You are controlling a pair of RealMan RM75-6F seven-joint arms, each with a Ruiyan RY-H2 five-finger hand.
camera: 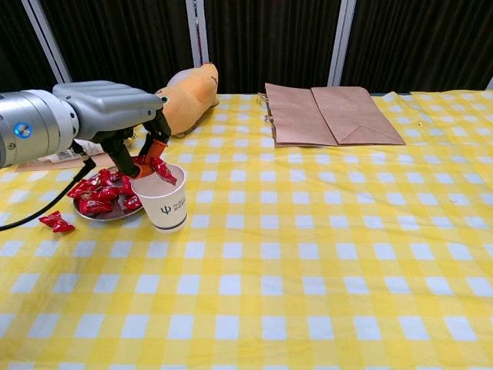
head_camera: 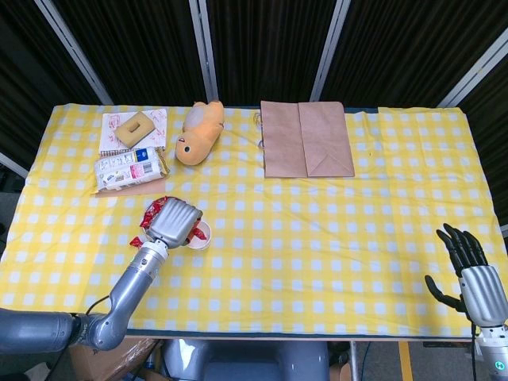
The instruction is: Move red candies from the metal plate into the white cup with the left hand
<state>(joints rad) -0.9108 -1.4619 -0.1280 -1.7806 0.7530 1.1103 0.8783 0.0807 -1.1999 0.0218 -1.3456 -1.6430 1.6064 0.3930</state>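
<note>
The white cup [camera: 162, 200] stands just right of the metal plate [camera: 108, 215], which holds several red candies [camera: 96, 194]. My left hand [camera: 115, 116] hovers over the cup's rim and pinches a red candy [camera: 159, 167] right at the mouth of the cup. In the head view the left hand [head_camera: 175, 221] covers part of the cup [head_camera: 202, 235] and most of the plate. One red candy [camera: 56, 222] lies loose on the cloth left of the plate. My right hand [head_camera: 468, 274] hangs at the far right table edge, fingers spread, holding nothing.
An orange plush toy [camera: 183, 94] lies behind the cup. A brown paper bag [camera: 331, 114] lies flat at the back centre. Snack packets [head_camera: 127, 167] and a booklet with a biscuit [head_camera: 133, 129] sit at the back left. Yellow checked cloth covers the table.
</note>
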